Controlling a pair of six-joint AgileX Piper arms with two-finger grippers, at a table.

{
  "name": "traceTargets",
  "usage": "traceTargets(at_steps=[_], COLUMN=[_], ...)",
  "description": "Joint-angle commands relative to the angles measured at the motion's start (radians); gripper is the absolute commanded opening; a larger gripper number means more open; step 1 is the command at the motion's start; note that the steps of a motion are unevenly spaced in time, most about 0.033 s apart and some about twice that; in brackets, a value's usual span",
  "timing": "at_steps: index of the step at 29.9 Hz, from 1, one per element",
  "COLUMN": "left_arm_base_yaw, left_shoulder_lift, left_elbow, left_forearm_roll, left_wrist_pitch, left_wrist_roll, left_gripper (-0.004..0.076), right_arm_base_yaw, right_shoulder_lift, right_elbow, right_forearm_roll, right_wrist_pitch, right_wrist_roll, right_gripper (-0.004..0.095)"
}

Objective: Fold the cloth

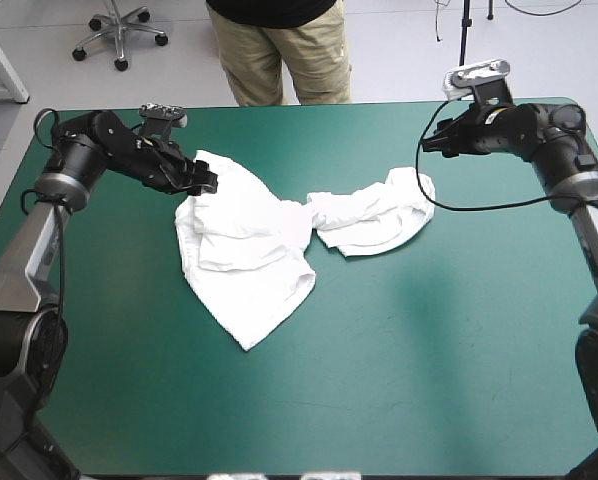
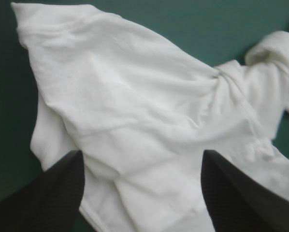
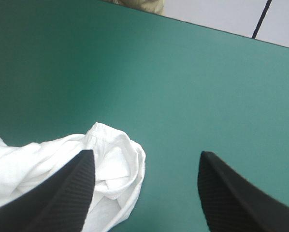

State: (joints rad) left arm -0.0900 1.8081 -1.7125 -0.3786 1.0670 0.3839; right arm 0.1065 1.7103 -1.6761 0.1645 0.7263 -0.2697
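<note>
The white T-shirt [image 1: 269, 235] lies crumpled across the middle of the teal-green table, a broad part toward the left and a bunched part [image 1: 379, 212] toward the right. My left gripper [image 1: 207, 180] is at the shirt's far left corner, open, its black fingers [image 2: 52, 193] standing apart over the white cloth [image 2: 144, 121]. My right gripper [image 1: 431, 143] hovers open just beyond the shirt's right end. In the right wrist view the bunched cloth [image 3: 113, 164] lies beside one finger [image 3: 62, 193], with bare cover between the two.
A person stands beyond the table's far edge, not over the top. Bare teal-green cover [image 1: 399, 370] stretches in front of the shirt toward the near edge. The far edge [image 3: 222, 31] shows ahead of my right gripper.
</note>
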Motion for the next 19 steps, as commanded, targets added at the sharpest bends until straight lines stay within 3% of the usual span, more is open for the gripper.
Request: traceTargets(at_steps=[1,6,13,19], left_arm_base_yaw=[-0.026,-0.095,-0.389,-0.582], left_shoulder_lift=[-0.134,-0.254,-0.418,-0.422], left_elbow=[-0.022,0.110,0.489,0.676], left_forearm_roll=[-0.035,-0.031,0.100,0.329], left_wrist_pitch=[0.084,0.111,-0.033,-0.156], left_wrist_roll=[0.000,-0.043,-0.044,-0.198], left_gripper=[0.0490,0.0489,0.0453,0.0453], right_arm_base_yaw=[-0.009,-0.009,-0.009,-0.009], right_shoulder_lift=[-0.137,-0.215,-0.271,-0.273], right_elbow=[-0.042,-0.042,-0.042,-0.042], right_forearm_roll=[0.010,0.053,0.074,0.089], right_wrist_pitch=[0.031,0.142,0.225,0.226], right_wrist_roll=[-0.001,-0.008,-0.032,-0.039], right_gripper=[0.0569,0.0532,0.0530,0.0530])
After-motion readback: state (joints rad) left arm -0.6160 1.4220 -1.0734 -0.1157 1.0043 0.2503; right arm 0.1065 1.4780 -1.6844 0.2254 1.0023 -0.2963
